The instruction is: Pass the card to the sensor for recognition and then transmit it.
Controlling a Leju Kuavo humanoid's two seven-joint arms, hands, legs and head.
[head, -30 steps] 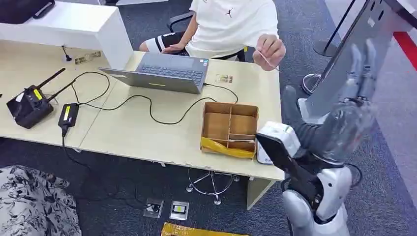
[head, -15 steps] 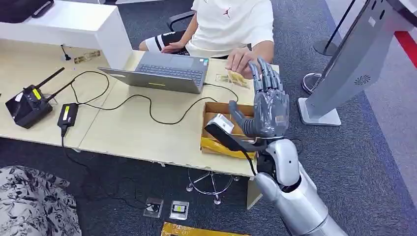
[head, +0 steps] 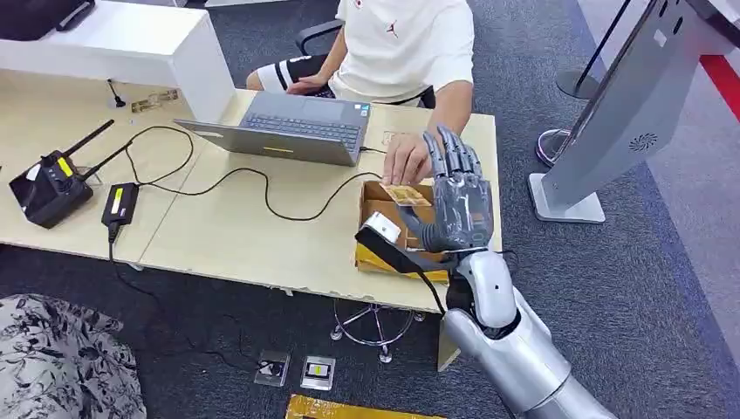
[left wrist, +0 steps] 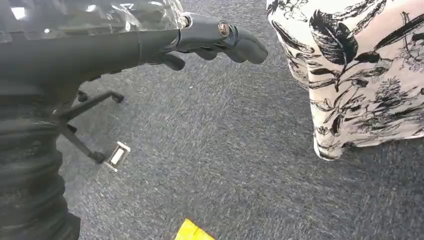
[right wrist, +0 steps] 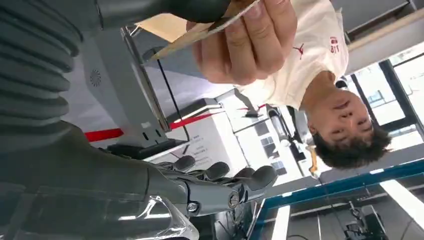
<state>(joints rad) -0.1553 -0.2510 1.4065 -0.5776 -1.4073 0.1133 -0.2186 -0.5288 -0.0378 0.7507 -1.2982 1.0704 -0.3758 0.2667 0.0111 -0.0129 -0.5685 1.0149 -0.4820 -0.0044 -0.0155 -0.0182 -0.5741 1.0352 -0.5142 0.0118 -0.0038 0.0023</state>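
Note:
A person's hand (head: 404, 159) holds a tan card (head: 407, 195) over the cardboard box (head: 377, 209), right beside my right hand (head: 461, 196). That hand is raised with its fingers spread and pointing up. In the right wrist view the card (right wrist: 200, 32) lies between the person's fingers (right wrist: 250, 45) and my thumb (right wrist: 190, 7), while my other fingers (right wrist: 220, 177) stay well apart from it. The grey standing terminal (head: 628, 113) with a round grille stands on the floor to the right. My left hand (left wrist: 150, 40) hangs over the carpet, holding nothing.
A laptop (head: 288, 127), black cables (head: 262, 188), a radio unit with antennas (head: 48, 188) and a white block (head: 122, 44) are on the table (head: 227, 240). The person sits behind the table. A floral cloth (head: 61, 367) lies at the lower left.
My right hand swung left from in front of the terminal to above the box. The person's hand came down to the table, then brought a card to my hand.

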